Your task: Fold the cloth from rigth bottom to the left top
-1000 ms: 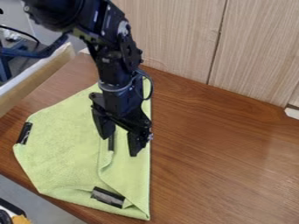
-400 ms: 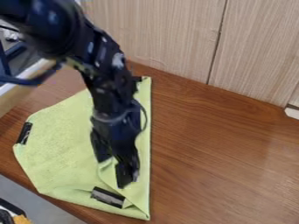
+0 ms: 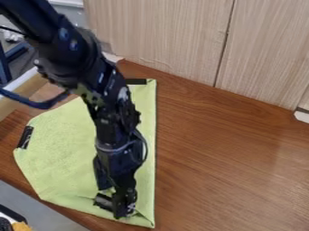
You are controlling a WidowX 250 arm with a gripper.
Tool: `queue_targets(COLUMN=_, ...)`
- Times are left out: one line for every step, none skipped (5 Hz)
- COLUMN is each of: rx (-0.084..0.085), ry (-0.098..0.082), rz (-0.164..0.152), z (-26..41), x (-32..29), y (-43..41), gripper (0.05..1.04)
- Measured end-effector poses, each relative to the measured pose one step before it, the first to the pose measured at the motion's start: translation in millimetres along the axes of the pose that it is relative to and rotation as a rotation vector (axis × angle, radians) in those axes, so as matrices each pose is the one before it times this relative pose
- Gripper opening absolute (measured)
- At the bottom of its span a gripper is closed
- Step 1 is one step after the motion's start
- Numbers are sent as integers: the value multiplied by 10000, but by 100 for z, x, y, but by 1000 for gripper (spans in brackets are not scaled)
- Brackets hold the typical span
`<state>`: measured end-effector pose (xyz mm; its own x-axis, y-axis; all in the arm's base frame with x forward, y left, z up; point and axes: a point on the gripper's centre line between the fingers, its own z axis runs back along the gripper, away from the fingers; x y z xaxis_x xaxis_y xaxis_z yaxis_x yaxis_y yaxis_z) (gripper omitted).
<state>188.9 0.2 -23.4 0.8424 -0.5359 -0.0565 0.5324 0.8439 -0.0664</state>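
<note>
1. Light-green cloth [image 3: 57, 149], partly folded; on wood-grain table [image 3: 229, 158];
2. Gripper [image 3: 114, 200], at cloth's lower end; open or closed, cannot tell;
3. Risks: shallow pinch, edge slipping free; deep pinch, under-layers dragged along.

Counted: 1 green cloth [image 3: 63, 149], 3 dark patches [image 3: 25, 137] on it. Also 1 robot arm [image 3: 107, 106], 1 gripper [image 3: 114, 198], 1 brown tabletop [image 3: 223, 162].

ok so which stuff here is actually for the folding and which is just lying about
For the job:
- green cloth
- black gripper over its lower part

Just lying about:
- orange thing, bottom left corner
- white piece, right edge
</note>
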Motion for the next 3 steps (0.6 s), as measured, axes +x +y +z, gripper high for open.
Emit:
queue_targets(rx=134, ry=134, rz=-250, z=-221, x=-396, y=-13, gripper=999)
queue_targets(rx=-51, ry=133, rz=-204, z=-330, x=-620, y=-396, gripper=999)
queue_targets(rx=-8, ry=52, rz=-227, z=-66, x=-78, y=-371, gripper=999)
